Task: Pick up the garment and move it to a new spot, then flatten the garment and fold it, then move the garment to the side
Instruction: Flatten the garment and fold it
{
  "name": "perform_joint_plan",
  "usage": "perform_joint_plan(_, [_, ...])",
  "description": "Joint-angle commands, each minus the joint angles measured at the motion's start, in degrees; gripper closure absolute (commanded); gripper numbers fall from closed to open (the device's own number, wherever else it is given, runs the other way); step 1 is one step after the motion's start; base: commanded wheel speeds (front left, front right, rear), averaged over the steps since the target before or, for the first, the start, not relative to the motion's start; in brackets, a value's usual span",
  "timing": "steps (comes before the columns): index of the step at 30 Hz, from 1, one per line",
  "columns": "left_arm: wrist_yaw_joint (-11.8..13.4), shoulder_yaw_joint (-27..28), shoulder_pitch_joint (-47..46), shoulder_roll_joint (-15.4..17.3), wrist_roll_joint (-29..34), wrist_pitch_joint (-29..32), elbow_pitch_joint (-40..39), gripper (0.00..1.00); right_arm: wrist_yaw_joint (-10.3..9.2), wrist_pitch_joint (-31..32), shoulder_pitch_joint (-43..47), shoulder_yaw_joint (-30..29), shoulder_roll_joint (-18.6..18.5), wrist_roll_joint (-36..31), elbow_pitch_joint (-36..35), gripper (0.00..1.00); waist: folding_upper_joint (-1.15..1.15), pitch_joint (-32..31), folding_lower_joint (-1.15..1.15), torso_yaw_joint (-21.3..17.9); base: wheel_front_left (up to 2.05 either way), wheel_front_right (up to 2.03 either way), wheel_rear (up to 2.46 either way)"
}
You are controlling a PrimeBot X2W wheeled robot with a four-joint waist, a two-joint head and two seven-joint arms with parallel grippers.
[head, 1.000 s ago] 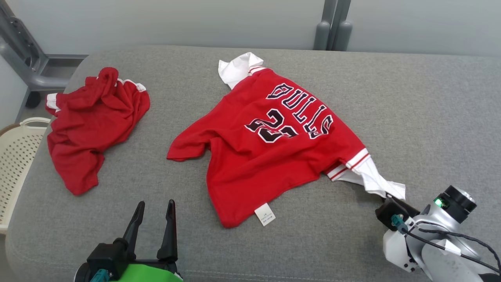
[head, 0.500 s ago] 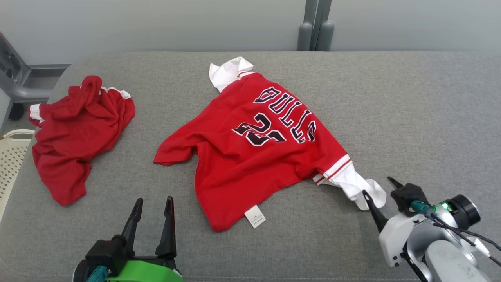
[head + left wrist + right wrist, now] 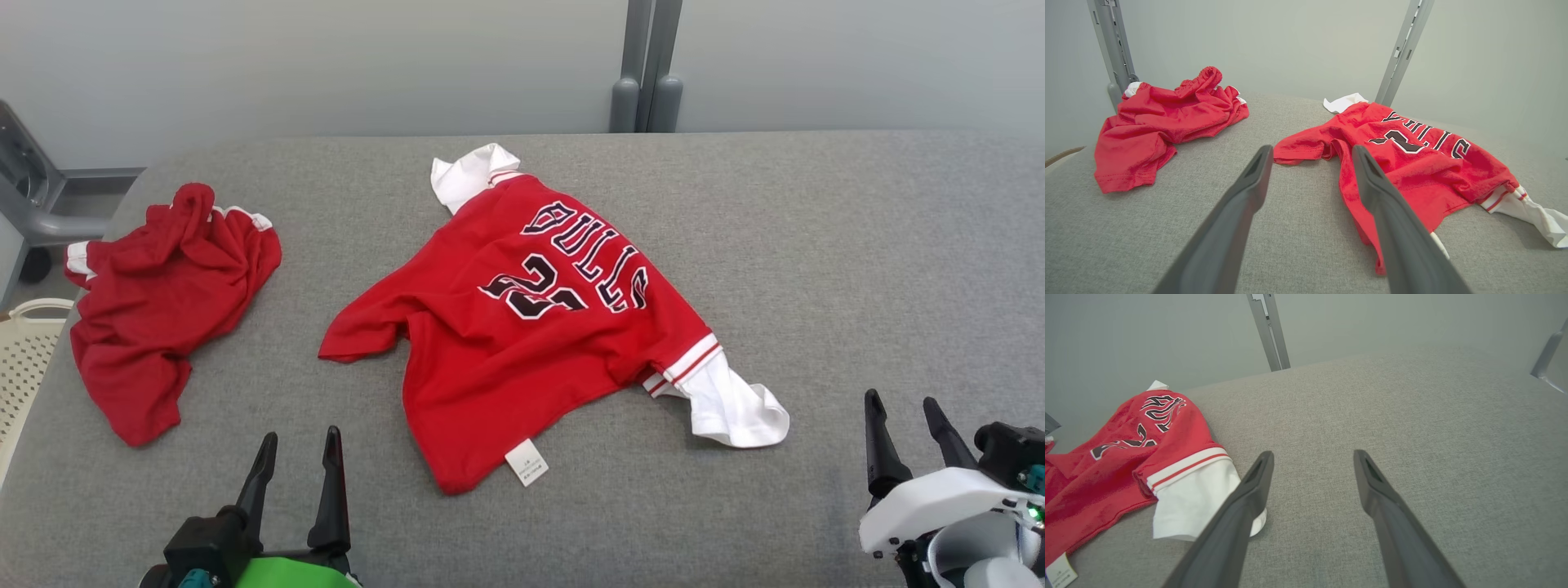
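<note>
Padded grey surface [image 3: 857, 245], read from left to right. At the far left a pale perforated basket [image 3: 24, 359] stands beside the surface. Just right of it a crumpled red garment [image 3: 163, 302] lies in a heap, well apart from the work. At the near left is the left gripper [image 3: 300, 435], with its fingers spread apart and nothing between them, short of the cloth. In the centre lies the jersey [image 3: 522, 327], judged to be the garment in hand. It is lettered side up, largely spread but skewed and wrinkled. A red corner [image 3: 359, 339] reaches left, a white label [image 3: 526, 463] marks the near corner, a far white sleeve [image 3: 469, 171] lies at the back, and a near white sleeve [image 3: 735, 404] is rumpled at the near right. At the near right is the right gripper [image 3: 901, 400], with its fingers parted and empty, beside the near white sleeve but clear of it. The jersey is probably light, limp knit cloth and not fragile. It should sag and bunch when lifted and may drag on the textured surface. The most promising holds are the two sleeve ends or the red corner and the labelled corner, taken as a pair so that the cloth hangs taut between the arms. A pinch in the middle would likely gather it into a bundle.
</note>
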Motion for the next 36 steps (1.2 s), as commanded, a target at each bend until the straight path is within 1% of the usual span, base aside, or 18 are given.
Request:
perform_joint_plan(1, [0.4,0.3,1.0,0.1,0.7,0.0,0.1,0.00,-0.04,-2.0,1.0,0.6,0.3,3.8,0.5,0.00,0.00,-0.8,0.00,-0.5,0.00,0.00,0.00])
perform_joint_plan(4, [0.8,1.5,1.3,0.3,2.1,0.0,1.0,0.00,-0.04,-7.2,1.5,3.7,0.2,11.1,2.0,0.00,0.00,-1.5,0.00,-1.0,0.00,0.00,0.00])
perform_joint_plan(7, [0.2,2.4,1.7,0.2,2.8,0.0,0.8,0.00,-0.06,-11.5,1.8,4.7,0.2,17.0,3.7,0.00,0.00,-2.1,0.00,-1.4,0.00,0.00,0.00])
perform_joint_plan(10, [-0.4,3.1,2.5,0.3,3.5,0.0,0.8,0.00,-0.04,-13.1,1.5,6.0,0.3,19.6,5.0,0.00,0.00,-2.7,0.00,-2.0,0.00,0.00,0.00])
perform_joint_plan(12, [-0.6,3.3,2.9,0.5,4.7,0.0,0.4,0.00,-0.04,-13.5,1.3,6.8,0.2,16.9,5.5,0.00,0.00,-3.0,0.00,-2.5,0.00,0.00,0.00])
perform_joint_plan(16, [-0.3,4.3,4.1,0.5,5.2,0.0,1.1,0.00,-0.04,-13.8,1.0,7.8,0.2,14.9,5.8,0.00,0.00,-3.3,0.00,-3.3,0.00,0.00,0.00])
perform_joint_plan(20, [-0.6,5.0,4.4,0.4,5.2,0.0,2.2,0.00,-0.04,-13.8,0.8,9.3,0.2,11.9,6.6,0.00,0.00,-3.5,0.00,-3.5,0.00,0.00,0.00])
perform_joint_plan(27, [-1.2,5.6,4.2,0.9,4.9,0.0,3.2,0.00,-0.04,-12.8,0.1,13.0,0.2,3.9,6.4,0.00,0.00,-3.9,0.00,-2.9,0.00,0.00,0.00])
perform_joint_plan(36, [-1.3,6.3,5.0,1.8,4.9,0.0,3.8,0.00,-0.04,-9.9,0.7,16.7,0.2,0.1,4.8,0.00,0.00,-4.3,0.00,-1.0,0.00,0.00,0.00])
